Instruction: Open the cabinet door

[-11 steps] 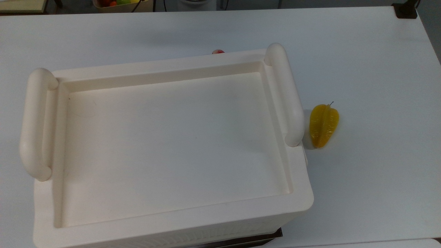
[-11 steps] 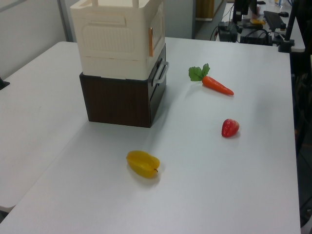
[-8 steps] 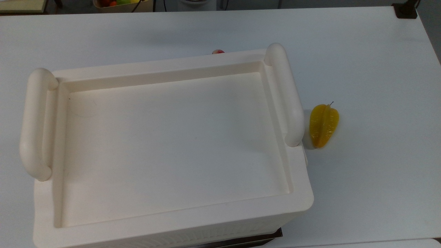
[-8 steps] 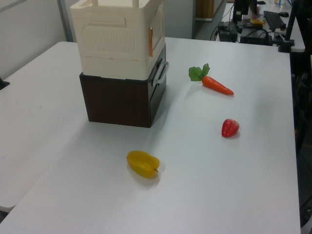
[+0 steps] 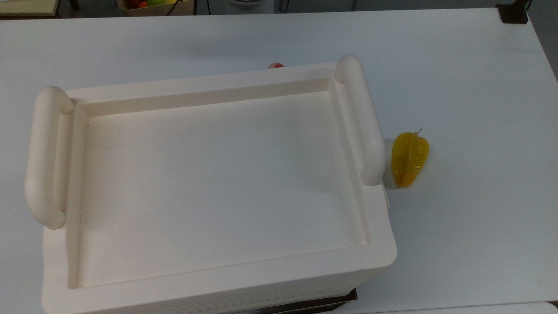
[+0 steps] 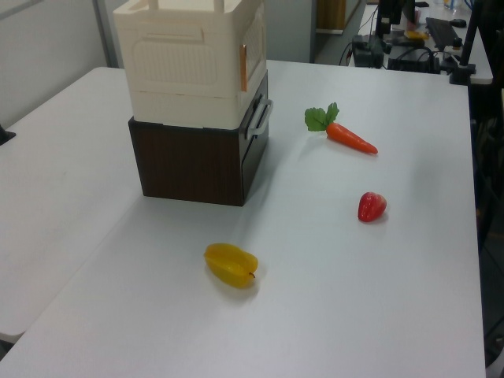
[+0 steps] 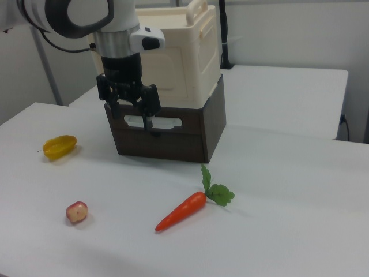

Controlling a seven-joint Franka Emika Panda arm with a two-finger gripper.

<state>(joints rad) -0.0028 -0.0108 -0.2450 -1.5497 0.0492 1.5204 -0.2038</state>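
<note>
The cabinet [image 5: 209, 85] is a large cream box with a recessed top and two rounded end handles. It stands on a dark brown wooden base [image 6: 193, 165]. The cabinet door [image 7: 174, 72] is the cream front panel with rounded corners; it lies flush with the front. In the left view the cabinet door [image 6: 253, 49] is seen edge-on, with a tan strip along one side. My gripper [image 7: 132, 115] hangs open in front of the cabinet, its fingertips far higher than the base's pale handle [image 7: 164, 122]. Nothing is between the fingers. The arm hides the door's left part in the right view.
A yellow star fruit [image 5: 409, 159] lies on the white table [image 5: 471, 87] at the top view's right of the cabinet. A carrot [image 7: 183, 211] and a small red fruit [image 7: 76, 212] lie on the table in front of the cabinet. The table edge [image 6: 477, 236] runs along the left view's right.
</note>
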